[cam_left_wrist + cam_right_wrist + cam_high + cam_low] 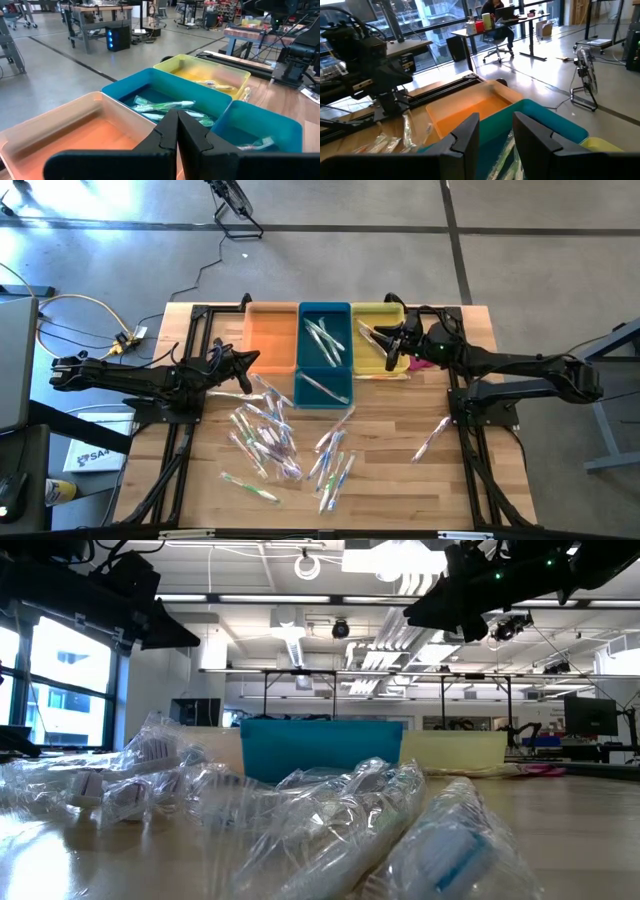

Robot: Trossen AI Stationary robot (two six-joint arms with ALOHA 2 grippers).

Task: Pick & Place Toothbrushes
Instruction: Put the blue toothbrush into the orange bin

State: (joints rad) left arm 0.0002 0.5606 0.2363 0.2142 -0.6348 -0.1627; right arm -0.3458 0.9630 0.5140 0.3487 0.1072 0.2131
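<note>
Big open lab with a concrete floor, and in the middle a wooden counter (400, 480) with three bins lined up at the far edge: an orange bin (270, 340), a blue bin (325, 355) split in two, and a yellow bin (380, 335). Looks like a sort-by-colour setup, since the blue bin already has greenish brushes in it and the yellow one has a couple too. Most of the toothbrushes (270, 435) lie loose in crinkly clear wrappers, below and to the right of the left pincer (243, 362), with one stray (432, 438) well apart, nearer the right arm's base. The left pincer is clenched with nothing in it, hanging just beside the orange bin. The right pincer (385, 340) hovers over the yellow bin, released and holding nothing, so my guess is it's between a drop and the next pick. Only writing I can spot is a white box (88, 458) on the floor starting "SA", rest unreadable.
</note>
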